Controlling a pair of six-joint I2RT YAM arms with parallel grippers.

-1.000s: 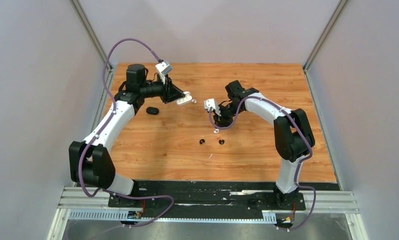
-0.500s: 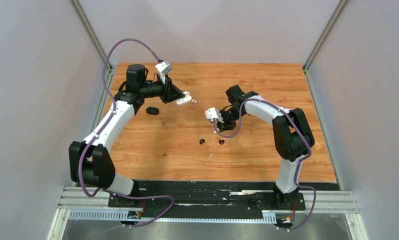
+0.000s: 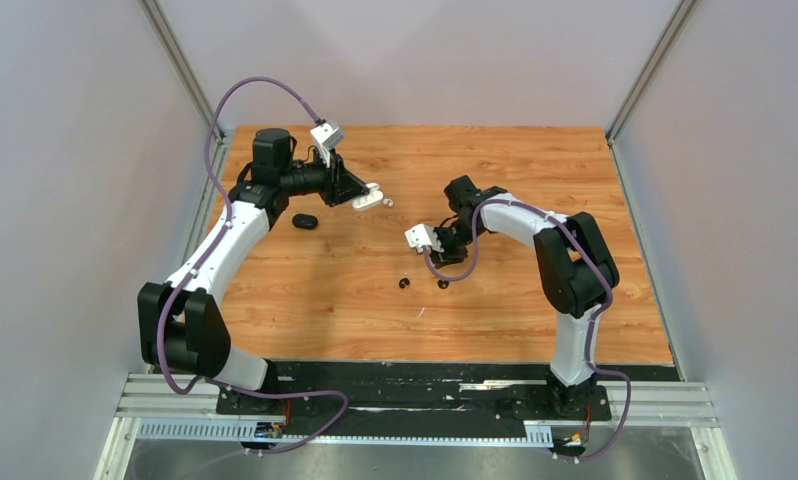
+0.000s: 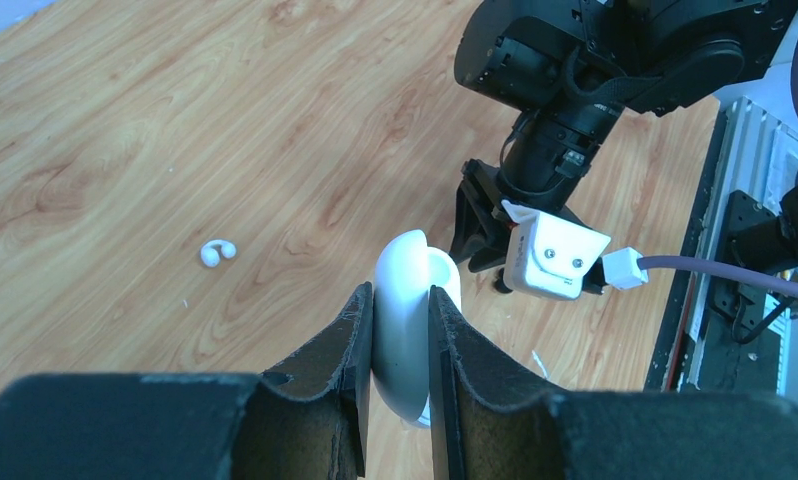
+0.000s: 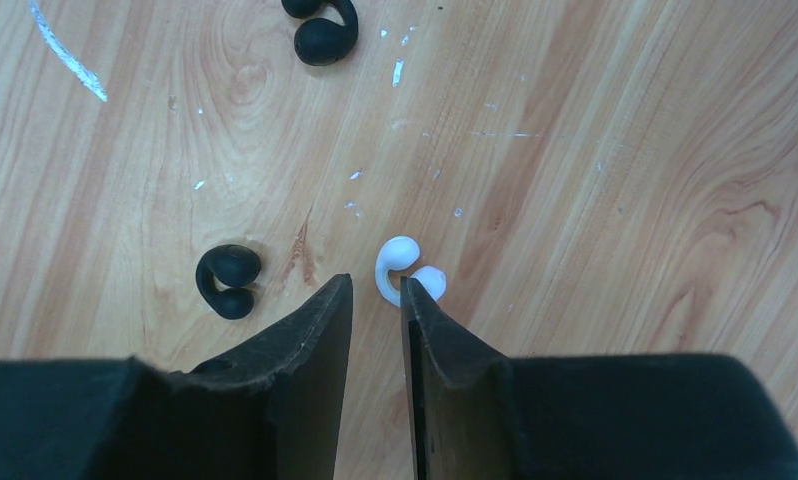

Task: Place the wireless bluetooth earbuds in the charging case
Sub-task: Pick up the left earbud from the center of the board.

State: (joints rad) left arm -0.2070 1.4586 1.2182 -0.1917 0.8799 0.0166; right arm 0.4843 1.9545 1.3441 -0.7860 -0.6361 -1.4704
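The left end effector (image 4: 400,291) is clenched on the white case (image 4: 403,350). It holds the case edge-on above the counter (image 3: 495,170), slightly left of the middle and toward the far side. The pads press both broad faces of the case, and its rounded end sticks out past the fingertips. Whether the lid is up or down cannot be told.

1 white earbud (image 4: 217,252) lies alone on the wood near that case, apart from the other buds.

The right end effector (image 5: 374,282) points down at the middle of the counter, close to the surface. Its jaws stand only slightly apart, with bare wood showing in the narrow gap and nothing gripped. The second white earbud (image 5: 407,268), a small curled shape, lies on the counter at the tip of 1 finger. It is partly in line with the gap; whether it touches the finger cannot be told.

In the right wrist view, 1 black earbud (image 5: 229,282) lies on the wood just beside the opposite finger. The other black earbud (image 5: 322,30) is well beyond the fingertips. In the top view these 2 lie side by side, just nearer than the right end effector.

The black case (image 3: 304,221) sits closed on the counter at the left, just near of the left arm's wrist.
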